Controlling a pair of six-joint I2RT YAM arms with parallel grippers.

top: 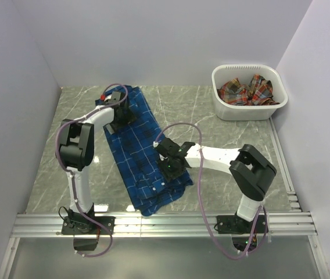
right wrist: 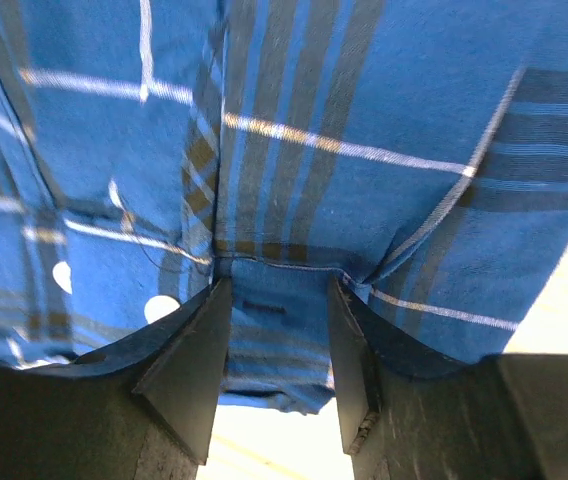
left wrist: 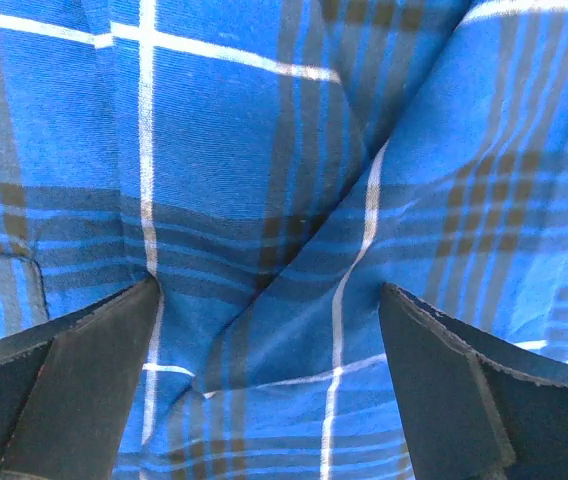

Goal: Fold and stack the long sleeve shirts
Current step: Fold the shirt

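Observation:
A royal blue plaid long sleeve shirt (top: 139,151) lies partly folded in a long diagonal strip on the grey table. My left gripper (top: 120,111) is down on its far end. In the left wrist view this gripper (left wrist: 269,290) is open wide over a diagonal fold of blue cloth (left wrist: 294,180). My right gripper (top: 169,167) is at the shirt's right edge. Its jaws (right wrist: 279,285) stand part open on either side of a sleeve cuff (right wrist: 274,335), whose end lies between the fingers. A red-orange plaid shirt (top: 247,92) is bunched in the basket.
The white plastic basket (top: 249,111) stands at the back right, close to the right wall. Walls close in the table at the left, back and right. A metal rail (top: 165,224) carries both arm bases along the near edge.

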